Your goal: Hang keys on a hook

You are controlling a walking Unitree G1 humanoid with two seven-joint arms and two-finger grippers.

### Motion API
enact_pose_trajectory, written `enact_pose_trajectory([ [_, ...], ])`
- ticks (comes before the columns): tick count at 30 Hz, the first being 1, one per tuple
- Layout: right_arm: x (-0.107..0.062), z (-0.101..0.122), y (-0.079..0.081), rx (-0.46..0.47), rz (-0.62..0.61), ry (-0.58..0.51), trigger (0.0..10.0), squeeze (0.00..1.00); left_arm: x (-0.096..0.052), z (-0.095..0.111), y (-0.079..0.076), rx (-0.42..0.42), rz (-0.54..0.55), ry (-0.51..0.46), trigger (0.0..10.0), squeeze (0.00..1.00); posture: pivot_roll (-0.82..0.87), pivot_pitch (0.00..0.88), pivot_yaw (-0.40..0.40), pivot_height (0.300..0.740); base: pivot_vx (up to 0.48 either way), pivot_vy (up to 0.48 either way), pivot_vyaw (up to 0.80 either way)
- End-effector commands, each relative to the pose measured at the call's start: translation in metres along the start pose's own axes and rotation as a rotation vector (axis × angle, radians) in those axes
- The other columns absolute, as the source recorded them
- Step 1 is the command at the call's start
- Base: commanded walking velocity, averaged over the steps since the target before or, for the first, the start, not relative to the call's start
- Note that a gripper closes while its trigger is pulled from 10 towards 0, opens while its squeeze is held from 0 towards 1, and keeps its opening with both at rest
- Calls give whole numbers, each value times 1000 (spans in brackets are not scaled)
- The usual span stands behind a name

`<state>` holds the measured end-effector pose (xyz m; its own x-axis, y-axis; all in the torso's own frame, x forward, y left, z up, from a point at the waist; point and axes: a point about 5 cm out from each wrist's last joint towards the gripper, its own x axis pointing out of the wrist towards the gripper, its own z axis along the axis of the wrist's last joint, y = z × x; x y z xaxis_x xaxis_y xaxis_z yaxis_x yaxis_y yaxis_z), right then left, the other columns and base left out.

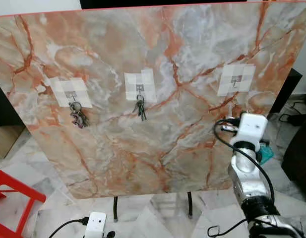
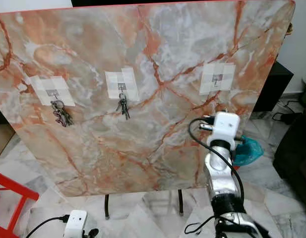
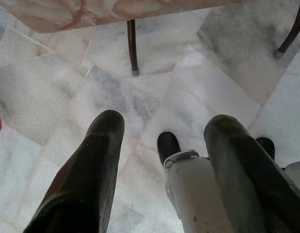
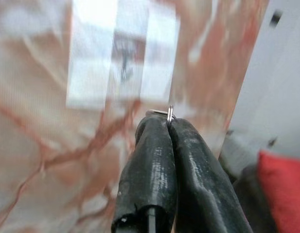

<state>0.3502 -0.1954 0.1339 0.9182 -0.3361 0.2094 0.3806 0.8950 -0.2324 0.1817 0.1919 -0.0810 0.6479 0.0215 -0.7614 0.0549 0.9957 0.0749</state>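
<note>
Right gripper (image 4: 169, 124): my two black fingers are pressed together, pinching a thin metal key ring (image 4: 170, 114) whose loop stands up just past the tips. The keys below the ring are hidden by my fingers.

Free hook (image 4: 124, 65): blurred, on a pale checkered patch, at about 11 o'clock from the ring and apart from it. In the head views that hook (image 1: 235, 82) sits at 12 o'clock from my raised right wrist (image 1: 252, 128), near the panel's right edge.

Panel (image 1: 157, 129): a large orange-and-grey marbled board standing on thin dark legs over a marble floor (image 3: 91, 97).

Other hooks: a middle hook (image 1: 139, 88) carries a dark bunch of keys (image 1: 140, 107); a left hook (image 1: 72, 94) carries another bunch (image 1: 78, 115). Both bunches hang straight down against the panel.

Left gripper (image 3: 162, 131): hangs low over the floor, its fingers wide apart and holding nothing, a panel leg (image 3: 132, 46) at 12 o'clock from them.

Surroundings: a red stool (image 1: 14, 203) at 8 o'clock from the panel, a teal bag (image 2: 247, 151) at 5 o'clock from my right wrist.
</note>
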Motion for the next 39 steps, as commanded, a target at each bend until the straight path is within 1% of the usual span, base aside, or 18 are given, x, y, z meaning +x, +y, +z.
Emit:
enact_pose_trajectory([
  [1,5,8,1,-52,-24,-26,10000,0,0,0,3,-5,7,7,10000,0,-51,0,7,740,0,0,0],
  [7,8,4,-1,-128,-96,-3,10000,0,0,0,3,-7,6,7,10000,0,-53,0,10,740,0,0,0],
  [9,9,0,-3,-169,-119,11,10000,0,0,0,3,-7,6,9,10000,0,-47,0,10,740,0,0,0],
  [13,9,-4,-1,-200,-112,25,10000,0,0,0,3,-7,7,9,10000,0,-47,0,10,740,0,0,0],
  [18,12,2,3,-251,-101,-14,10000,0,0,-1,4,-5,10,9,10000,0,-46,0,14,740,0,0,0],
  [21,17,12,10,-335,-55,-95,10000,0,0,0,5,-2,11,8,10000,0,-44,0,15,740,0,0,0],
  [23,17,12,11,-339,-51,-100,10000,0,0,0,5,-2,11,8,10000,0,-44,0,15,740,0,0,0],
  [24,19,15,12,-370,-47,-121,10000,0,0,0,5,-2,10,7,10000,0,-43,0,14,740,0,0,0],
  [27,22,18,13,-400,-49,-136,10000,0,0,0,4,-2,8,7,10000,0,-45,0,14,740,0,0,0],
  [31,24,17,11,-409,-60,-119,10000,0,0,0,4,-3,6,7,10000,0,-44,0,13,740,0,0,0],
  [34,25,14,8,-402,-92,-89,10000,0,0,0,3,-5,4,8,10000,0,-42,0,13,740,0,0,0],
  [37,26,12,5,-378,-113,-67,10000,0,0,0,3,-4,3,10,10000,0,-43,0,12,740,0,0,0],
  [38,26,10,2,-349,-130,-46,10000,0,0,0,3,-4,2,10,10000,0,-43,0,12,740,0,0,0],
  [39,26,10,1,-343,-133,-48,10000,0,0,0,3,-3,2,10,10000,0,-43,0,12,740,0,0,0],
])
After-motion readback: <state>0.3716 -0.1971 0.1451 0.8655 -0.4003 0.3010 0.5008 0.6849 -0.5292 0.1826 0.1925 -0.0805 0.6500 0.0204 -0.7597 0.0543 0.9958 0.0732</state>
